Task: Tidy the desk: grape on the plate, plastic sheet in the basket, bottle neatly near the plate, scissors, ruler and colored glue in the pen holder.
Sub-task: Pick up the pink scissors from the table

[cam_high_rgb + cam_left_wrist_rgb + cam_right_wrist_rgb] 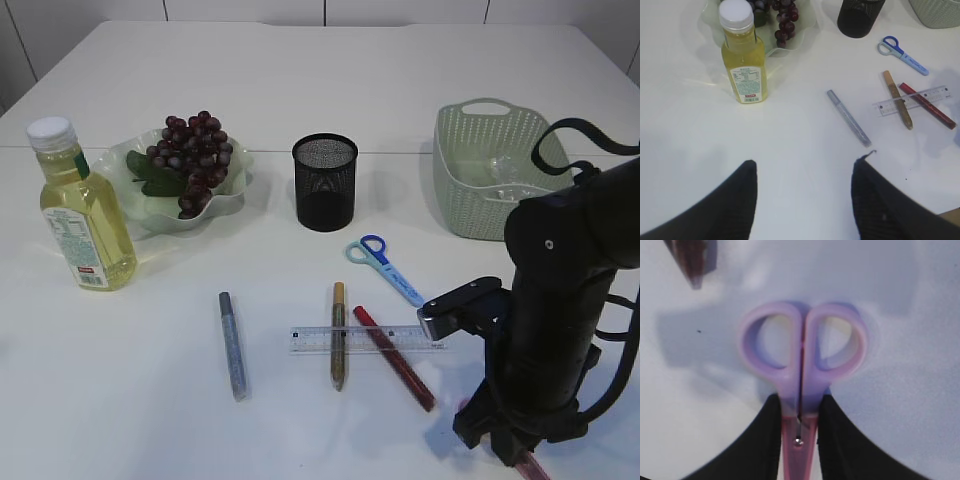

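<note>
My right gripper (pixel 799 415) is shut on purple-and-pink scissors (pixel 802 350) near their pivot, low at the table's front right (pixel 515 450). Blue scissors (pixel 385 268) lie in front of the black mesh pen holder (pixel 325 182). A clear ruler (pixel 365 338) lies over a gold glue pen (pixel 339 335) and a red one (pixel 394 358). A silver glue pen (pixel 233 345) lies to their left. Grapes (pixel 195 155) rest on the pale plate (pixel 230 195), with the yellow bottle (pixel 85 205) upright beside it. My left gripper (pixel 805 170) is open and empty above bare table.
A green basket (pixel 470 200) stands at the back right with a clear plastic sheet (pixel 497 165) inside. The right arm's black body (pixel 555 300) stands in front of it. The red glue pen's tip (pixel 692 260) lies close to the held scissors.
</note>
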### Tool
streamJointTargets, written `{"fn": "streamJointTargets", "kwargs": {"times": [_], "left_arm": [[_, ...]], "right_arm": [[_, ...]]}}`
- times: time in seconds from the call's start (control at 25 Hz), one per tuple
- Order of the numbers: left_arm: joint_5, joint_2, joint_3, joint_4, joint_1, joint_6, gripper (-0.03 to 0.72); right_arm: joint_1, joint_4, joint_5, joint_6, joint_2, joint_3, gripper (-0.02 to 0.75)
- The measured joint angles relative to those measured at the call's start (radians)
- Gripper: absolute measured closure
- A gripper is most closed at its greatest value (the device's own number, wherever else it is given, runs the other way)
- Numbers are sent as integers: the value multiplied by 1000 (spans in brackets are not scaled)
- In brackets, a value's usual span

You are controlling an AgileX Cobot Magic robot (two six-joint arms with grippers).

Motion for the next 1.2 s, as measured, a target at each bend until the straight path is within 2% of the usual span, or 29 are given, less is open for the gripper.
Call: {"fn": "streamJointTargets", "kwargs": {"times": [1.2], "left_arm": [[0,0,0,0,0,0,253]], "right_arm": [[0,4,-2,15,0,0,530]]}}
